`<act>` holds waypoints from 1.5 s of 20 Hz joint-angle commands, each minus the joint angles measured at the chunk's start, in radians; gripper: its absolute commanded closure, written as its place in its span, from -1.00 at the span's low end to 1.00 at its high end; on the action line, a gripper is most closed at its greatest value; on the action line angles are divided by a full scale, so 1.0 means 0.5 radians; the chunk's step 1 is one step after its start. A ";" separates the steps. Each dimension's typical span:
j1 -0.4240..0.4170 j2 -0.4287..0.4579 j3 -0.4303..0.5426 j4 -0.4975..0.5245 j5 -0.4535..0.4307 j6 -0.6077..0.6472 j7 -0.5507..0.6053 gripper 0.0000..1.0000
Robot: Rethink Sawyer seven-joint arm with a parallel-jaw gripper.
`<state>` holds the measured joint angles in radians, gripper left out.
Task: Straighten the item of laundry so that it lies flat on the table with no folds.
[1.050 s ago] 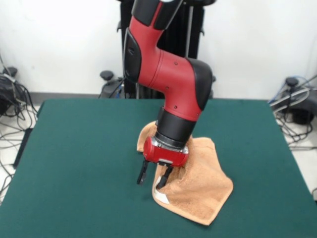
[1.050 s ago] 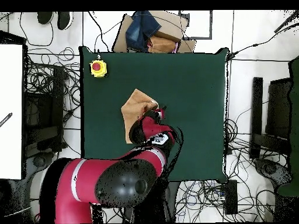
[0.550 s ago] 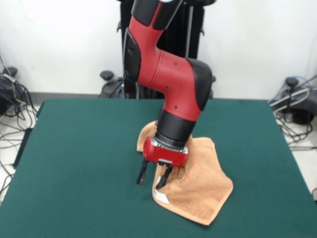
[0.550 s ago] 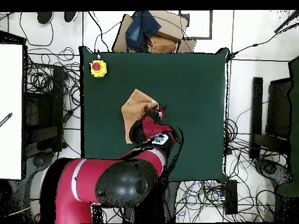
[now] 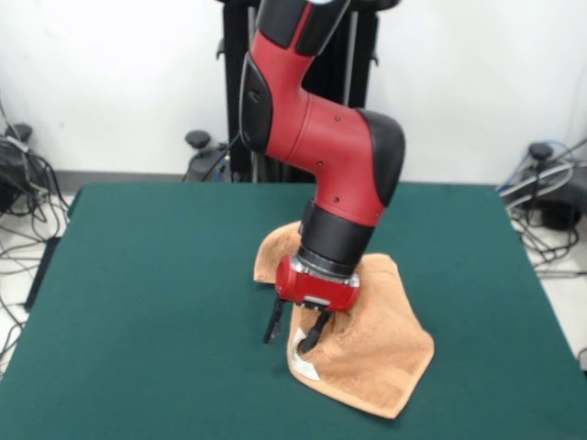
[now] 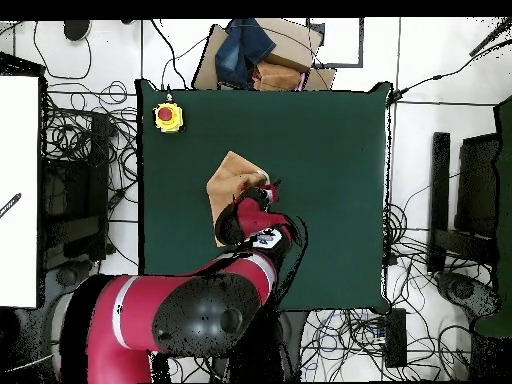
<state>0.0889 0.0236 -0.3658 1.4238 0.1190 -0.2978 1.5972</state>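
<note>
The tool (image 5: 293,334) hangs low over the green bench (image 5: 147,312), its two dark fingers (image 5: 273,323) spread apart and gripping nothing, one tip over bare felt and the other at the rumpled edge of the towel (image 5: 381,353). The tan-orange towel lies bunched directly beneath and behind the tool, spreading out to one side of it, with a small white label (image 5: 306,369) just below the tool's tips. In the overhead view the towel (image 6: 228,175) shows just beyond the tool, and a yellow box with a red button (image 6: 168,116) sits well away near a bench corner.
</note>
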 commanded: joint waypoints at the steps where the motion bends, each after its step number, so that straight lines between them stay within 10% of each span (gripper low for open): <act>1: 0.127 0.047 0.070 -0.019 0.214 -0.060 0.404 -1.00; 30: 0.037 0.073 0.118 -0.054 0.130 -0.139 0.361 -1.00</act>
<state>0.1289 0.0361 -0.3846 1.4236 0.1782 -0.3273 1.5972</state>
